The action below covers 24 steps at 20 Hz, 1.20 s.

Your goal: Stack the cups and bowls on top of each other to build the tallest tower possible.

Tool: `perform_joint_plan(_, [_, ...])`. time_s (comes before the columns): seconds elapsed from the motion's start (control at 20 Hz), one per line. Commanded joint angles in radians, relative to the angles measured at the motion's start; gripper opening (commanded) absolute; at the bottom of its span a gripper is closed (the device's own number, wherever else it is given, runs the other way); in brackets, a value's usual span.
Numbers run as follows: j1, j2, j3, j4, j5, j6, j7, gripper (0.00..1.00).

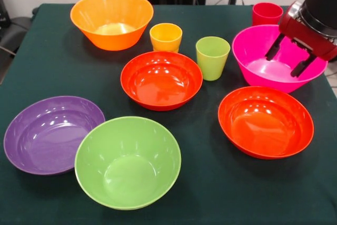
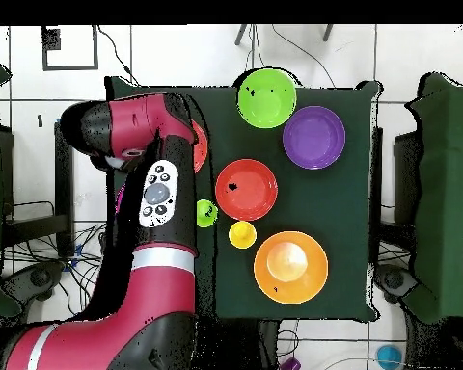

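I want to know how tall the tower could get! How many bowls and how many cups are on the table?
Bowls: 6 (orange, magenta, purple, green, two red-orange)
Cups: 3 (yellow-orange, green, red)
Total: 9

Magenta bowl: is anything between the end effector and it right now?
Nothing visible. In the front view the end effector hangs open directly over the magenta bowl, fingers down inside its rim line. The bowl looks empty; the red cup stands behind it and the green cup beside it.
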Motion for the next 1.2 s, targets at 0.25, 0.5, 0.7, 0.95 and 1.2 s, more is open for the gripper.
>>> perform_joint_plan(0.25, [0.062, 0.057, 0.03, 0.077, 0.053, -0.106, 0.253, 1.0])
perform_joint_plan(0.5, [0.082, 0.08, 0.007, 0.056, 0.081, -0.105, 0.263, 1.0])
perform_joint_plan(0.7, [0.097, 0.094, -0.01, 0.044, 0.101, -0.102, 0.267, 1.0])
perform_joint_plan(0.95, [0.108, 0.108, -0.028, 0.038, 0.118, -0.11, 0.264, 1.0])
perform_joint_plan(1.2, [0.108, 0.118, -0.045, 0.026, 0.133, -0.102, 0.251, 1.0])
